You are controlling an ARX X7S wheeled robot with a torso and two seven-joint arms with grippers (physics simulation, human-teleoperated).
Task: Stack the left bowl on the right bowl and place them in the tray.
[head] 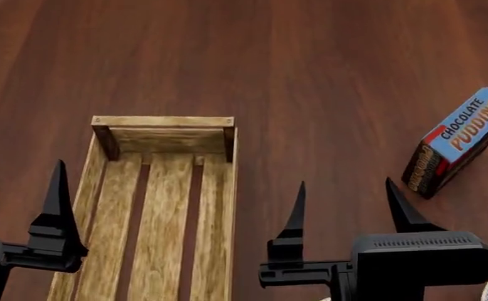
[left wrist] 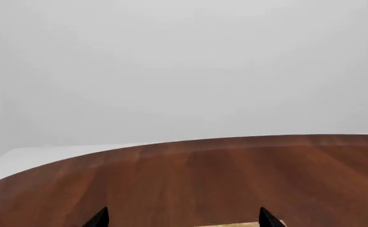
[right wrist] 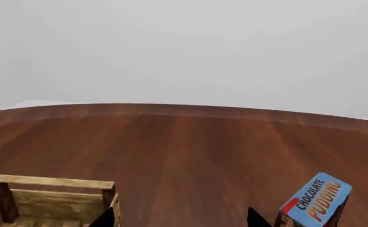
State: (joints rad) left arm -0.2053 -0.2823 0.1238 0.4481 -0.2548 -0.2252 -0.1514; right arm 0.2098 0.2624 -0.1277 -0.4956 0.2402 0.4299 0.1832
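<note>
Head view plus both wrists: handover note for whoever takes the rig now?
Left gripper: open, holding nothing visible.
Right gripper: open, empty, hovering between tray and pudding box.
Tray: empty, on the table.
Bowls: not clearly in any view; a pale sliver at the head view's lower right corner can't be identified.
Done: nothing. Left: find the bowls, stack left on right, place in tray.

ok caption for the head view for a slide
Both open grippers, left and right, hover on either side of an empty wooden tray beside a chocolate pudding box.
</note>
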